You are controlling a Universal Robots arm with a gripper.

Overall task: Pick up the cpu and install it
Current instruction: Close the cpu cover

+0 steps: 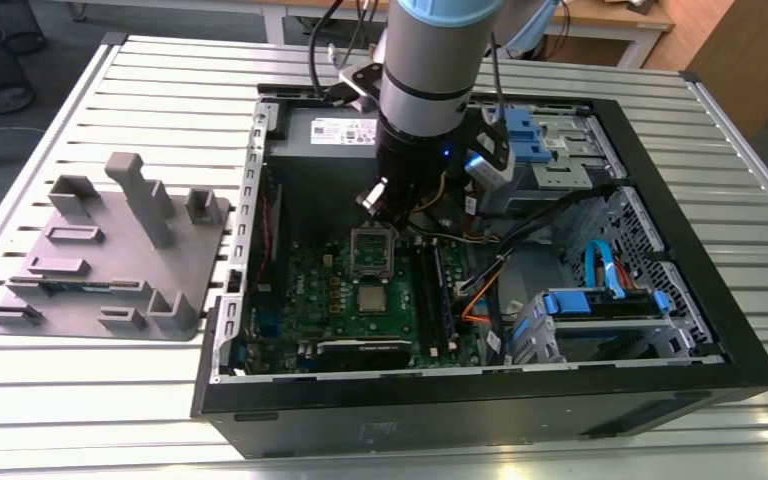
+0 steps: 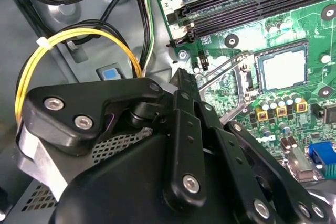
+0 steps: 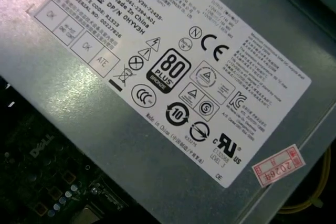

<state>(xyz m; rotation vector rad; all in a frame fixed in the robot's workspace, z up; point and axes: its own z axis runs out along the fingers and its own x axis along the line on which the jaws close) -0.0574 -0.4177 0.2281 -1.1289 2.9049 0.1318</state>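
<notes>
Here, cpu (image 2: 283, 69) flat in socket (image 2: 258, 74), face-up

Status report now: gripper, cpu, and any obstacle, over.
Black gripper at green motherboard edge. Small square silver-topped cpu lies in black socket, apart from gripper. Metal socket frame open between them.

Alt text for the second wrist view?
The black gripper looms in the foreground above a green motherboard, where the cpu, a silver-grey square, sits in its socket. Yellow cables loop over grey metal beside the board.
</notes>
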